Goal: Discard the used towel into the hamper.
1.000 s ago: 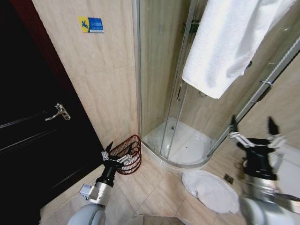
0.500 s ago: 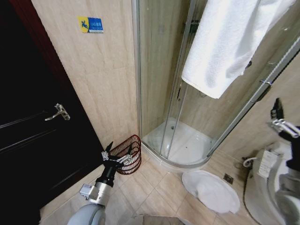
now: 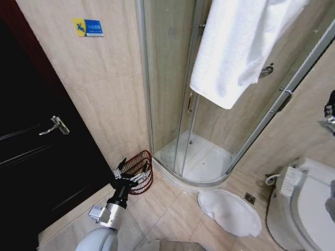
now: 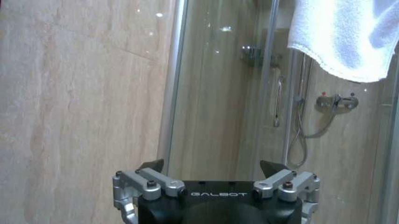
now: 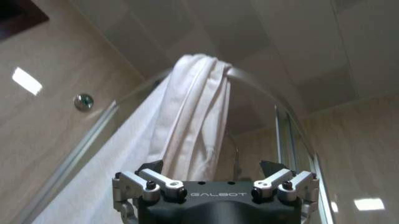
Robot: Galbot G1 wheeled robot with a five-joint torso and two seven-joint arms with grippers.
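Head view. Door (image 3: 31,157) fills the left of the frame; wall sign (image 3: 88,27) at upper left. Shower enclosure (image 3: 209,104) takes the centre and upper right, with the towel (image 3: 235,47) draped over its top rail. Hamper (image 3: 140,172) stands on the floor at lower centre-left, between door and shower base, just behind the left gripper (image 3: 125,172). Bath mat (image 3: 230,212) lies on the floor at lower centre-right, before the shower. Toilet (image 3: 309,209) at lower right.
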